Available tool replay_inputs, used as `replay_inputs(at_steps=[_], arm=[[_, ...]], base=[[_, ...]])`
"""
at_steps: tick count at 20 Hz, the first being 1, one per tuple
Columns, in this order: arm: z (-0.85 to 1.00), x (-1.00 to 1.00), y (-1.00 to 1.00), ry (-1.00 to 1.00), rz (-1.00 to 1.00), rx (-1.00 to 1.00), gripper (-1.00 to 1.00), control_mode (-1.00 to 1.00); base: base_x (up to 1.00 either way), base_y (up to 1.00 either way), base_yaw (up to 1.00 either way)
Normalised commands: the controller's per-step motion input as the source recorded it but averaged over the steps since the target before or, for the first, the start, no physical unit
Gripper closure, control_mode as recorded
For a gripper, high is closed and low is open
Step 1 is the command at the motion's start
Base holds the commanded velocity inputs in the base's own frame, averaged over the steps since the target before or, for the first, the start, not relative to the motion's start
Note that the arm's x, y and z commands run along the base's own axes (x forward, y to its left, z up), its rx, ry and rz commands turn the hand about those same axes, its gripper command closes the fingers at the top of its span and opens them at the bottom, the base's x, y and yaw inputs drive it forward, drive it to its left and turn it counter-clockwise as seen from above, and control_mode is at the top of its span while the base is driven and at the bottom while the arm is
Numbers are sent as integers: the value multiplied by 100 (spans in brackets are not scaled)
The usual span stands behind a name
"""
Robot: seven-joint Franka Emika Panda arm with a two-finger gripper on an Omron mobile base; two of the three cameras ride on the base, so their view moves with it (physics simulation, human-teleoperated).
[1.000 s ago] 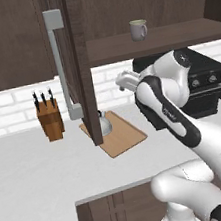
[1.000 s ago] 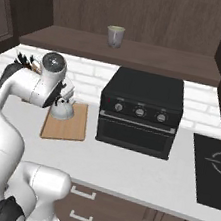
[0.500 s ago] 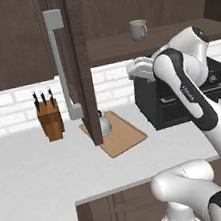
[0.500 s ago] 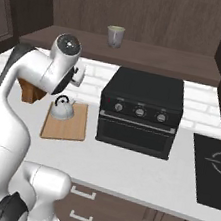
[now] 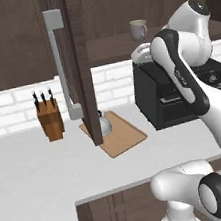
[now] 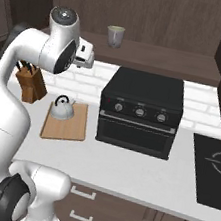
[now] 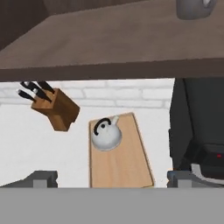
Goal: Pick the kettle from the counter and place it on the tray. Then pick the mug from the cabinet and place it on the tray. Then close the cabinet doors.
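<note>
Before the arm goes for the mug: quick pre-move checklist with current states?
1. Kettle set on the tray: ok, it stands upright at the tray's far end.
2. Gripper free: ok, jaws wide open, nothing between them.
3. Mug reachable: ok, upright on the cabinet shelf, nothing beside it.
4. Cabinet door out of the way: ok, swung open in the left base view.
5. Space on the tray for the mug: ok, the near half is bare.
6. Mug handle direction: to the right in the left base view.
</note>
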Motion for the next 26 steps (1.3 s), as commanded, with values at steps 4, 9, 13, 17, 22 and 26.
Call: replay_inputs(at_steps=[4,9,13,17,22,26], arm=[[11,12,-52,-14,0,-11,-100,-100],[16,26,-40,-15,0,-4,-100,-100],[31,45,-33,-4,0,0,-100,-100],[23,51,-29,0,0,0,-100,-100],[3,60,-24,7,0,0,-100,-100],[0,8,-7,3,0,0,-100,-100]], base=[[0,0,0],[0,0,0],[0,0,0],[0,0,0],[0,0,0],[0,0,0]])
